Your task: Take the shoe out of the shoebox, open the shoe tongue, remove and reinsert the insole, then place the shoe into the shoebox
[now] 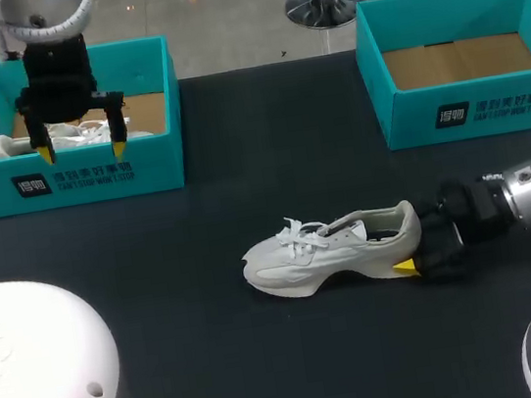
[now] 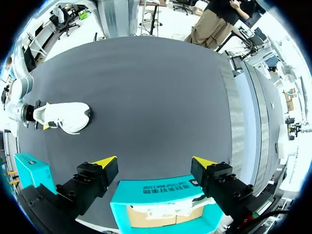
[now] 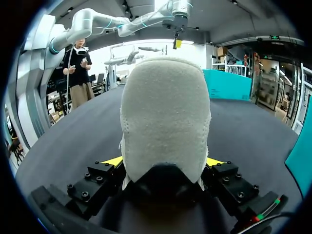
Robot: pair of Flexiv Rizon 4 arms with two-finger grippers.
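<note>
A white shoe (image 1: pixel 332 249) lies on its sole in the middle of the dark table, toe pointing left. My right gripper (image 1: pixel 416 249) is shut on its heel, one finger on each side. In the right wrist view the heel (image 3: pixel 165 122) fills the gap between the fingers of that gripper (image 3: pixel 165 163). My left gripper (image 1: pixel 81 149) hangs open above the left teal shoebox (image 1: pixel 74 176), holding nothing. From the left wrist, the left gripper (image 2: pixel 155 163) is over this box (image 2: pixel 161 187), and the shoe (image 2: pixel 66 117) lies far to the left.
A second white shoe (image 1: pixel 69 137) lies inside the left shoebox. Another teal shoebox (image 1: pixel 471 111) stands at the back right, showing only its brown cardboard bottom. White rounded robot bases sit at the near left (image 1: pixel 32 370) and the near right corner.
</note>
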